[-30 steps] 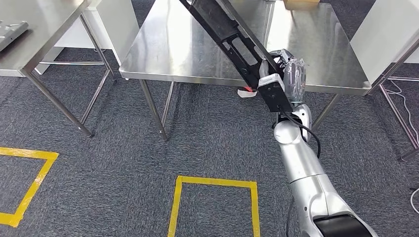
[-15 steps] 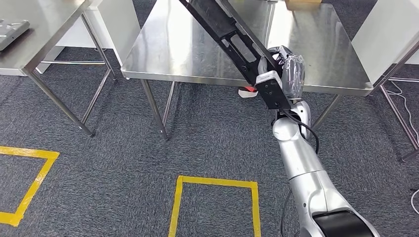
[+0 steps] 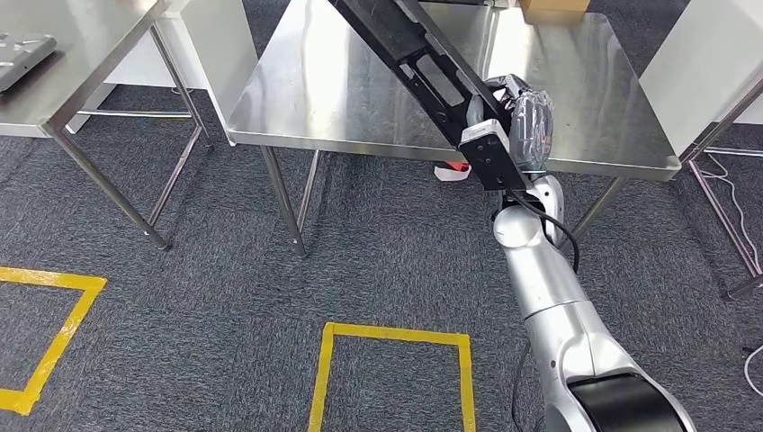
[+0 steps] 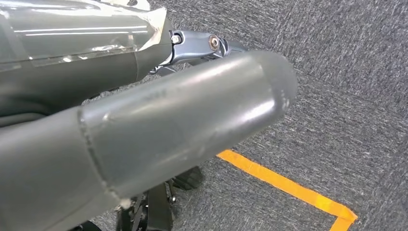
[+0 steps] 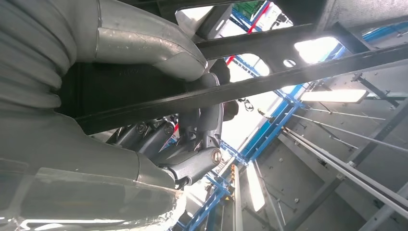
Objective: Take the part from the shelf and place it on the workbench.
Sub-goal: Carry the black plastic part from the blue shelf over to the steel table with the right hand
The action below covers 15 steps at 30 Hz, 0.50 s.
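dark grey carpet (image 3: 180, 297) is covering the floor, with yellow tape squares (image 3: 389, 335) lying on it. two steel tables (image 3: 333, 99) are standing on thin legs, light glaring off their tops. white cables (image 3: 733, 193) are trailing beside the right table.

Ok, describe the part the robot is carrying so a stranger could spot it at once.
Start at the steel workbench in the middle. The right hand grips a long black slotted part slanting over its near edge. Nothing else there is black, long and held in the air.
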Available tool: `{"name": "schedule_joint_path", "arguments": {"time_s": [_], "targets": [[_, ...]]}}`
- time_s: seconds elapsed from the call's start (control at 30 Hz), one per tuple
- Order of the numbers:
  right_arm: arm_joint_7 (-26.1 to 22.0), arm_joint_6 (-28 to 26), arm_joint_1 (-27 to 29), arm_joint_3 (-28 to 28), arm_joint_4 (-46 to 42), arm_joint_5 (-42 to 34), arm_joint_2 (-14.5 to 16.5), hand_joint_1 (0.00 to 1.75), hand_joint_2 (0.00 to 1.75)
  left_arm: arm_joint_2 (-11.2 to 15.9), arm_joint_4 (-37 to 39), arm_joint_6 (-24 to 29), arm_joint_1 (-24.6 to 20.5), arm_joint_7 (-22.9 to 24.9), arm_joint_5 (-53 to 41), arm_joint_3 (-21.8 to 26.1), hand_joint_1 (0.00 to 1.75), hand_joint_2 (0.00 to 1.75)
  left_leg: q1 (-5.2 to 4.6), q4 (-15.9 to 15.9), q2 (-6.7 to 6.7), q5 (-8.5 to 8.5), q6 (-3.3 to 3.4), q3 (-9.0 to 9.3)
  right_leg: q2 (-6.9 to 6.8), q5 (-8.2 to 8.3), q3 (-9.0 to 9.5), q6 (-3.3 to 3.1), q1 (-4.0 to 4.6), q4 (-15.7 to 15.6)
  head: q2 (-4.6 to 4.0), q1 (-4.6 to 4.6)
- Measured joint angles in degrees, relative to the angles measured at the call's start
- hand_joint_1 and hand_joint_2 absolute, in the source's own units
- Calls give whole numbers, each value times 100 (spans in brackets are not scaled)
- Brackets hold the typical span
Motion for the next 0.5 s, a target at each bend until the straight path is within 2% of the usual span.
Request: {"name": "schedule_joint_path", "arguments": {"time_s": [0.03,0.07,0.1,0.13,0.17,0.2,0.23,0.27,0.33,0.4,0.43,0.5], "targets": [[-1,-1,-4,2,14,-2,-4,175,175,-2,0,-4,1,-2,-3,-1,0,0,5,2,5,-2,-4,-2,0,-145,-174,-6,-15,348,0,2],[-1,-1,-3,5,31,-3,-9,175,175,-8,0,-8,4,-5,-3,-1,0,0,12,5,5,-6,-16,-3,-1,-215,-278,16,-34,549,0,2],[-1,-1,-1,8,46,-3,-19,175,175,-14,0,-11,8,-8,-3,-1,0,0,26,11,0,-12,-37,-2,-2,-195,-284,68,-59,543,0,4],[-1,-1,-2,10,58,-2,-28,175,175,-21,0,-16,13,-13,-3,-2,0,0,48,25,-6,-22,-69,1,-2,-83,-178,144,-88,300,0,4],[-1,-1,-10,12,65,-1,-38,175,175,-26,0,-25,17,-19,-3,-2,0,0,72,50,-13,-41,-113,0,-1,94,7,238,-122,-104,0,7],[-1,-1,-17,13,71,-1,-50,175,175,-24,0,-35,20,-25,-3,-2,0,0,89,83,-18,-63,-165,-2,0,224,166,289,-129,-477,0,9],[-1,-1,-26,15,79,0,-59,175,175,-21,0,-44,21,-31,-3,-2,0,0,96,114,-20,-89,-218,-13,-2,284,280,272,-118,-759,-1,16],[-2,-1,-29,17,86,0,-64,175,175,-17,0,-52,21,-35,-3,-2,0,0,94,137,-20,-112,-267,-27,-4,326,345,214,-102,-898,0,15],[-1,-5,-27,19,102,-2,-79,175,175,-20,1,-60,29,-40,-5,-1,0,0,87,162,-19,-122,-346,-28,-16,328,378,23,-64,-909,0,4],[-3,-17,-29,18,113,-5,-90,175,175,-28,2,-63,36,-41,-7,-2,0,0,105,251,36,-162,-392,-39,-24,373,448,-74,-85,-909,0,-11],[-6,-26,-36,17,117,-8,-91,175,175,-29,2,-64,34,-42,-8,-2,0,0,113,404,88,-239,-405,-112,-28,366,482,-110,-93,-913,1,-22],[-12,-39,-48,16,124,-16,-91,175,175,-27,2,-64,30,-43,-9,-2,0,0,117,1037,189,-513,-431,-454,-37,328,530,-177,-64,-915,0,-36]]}}
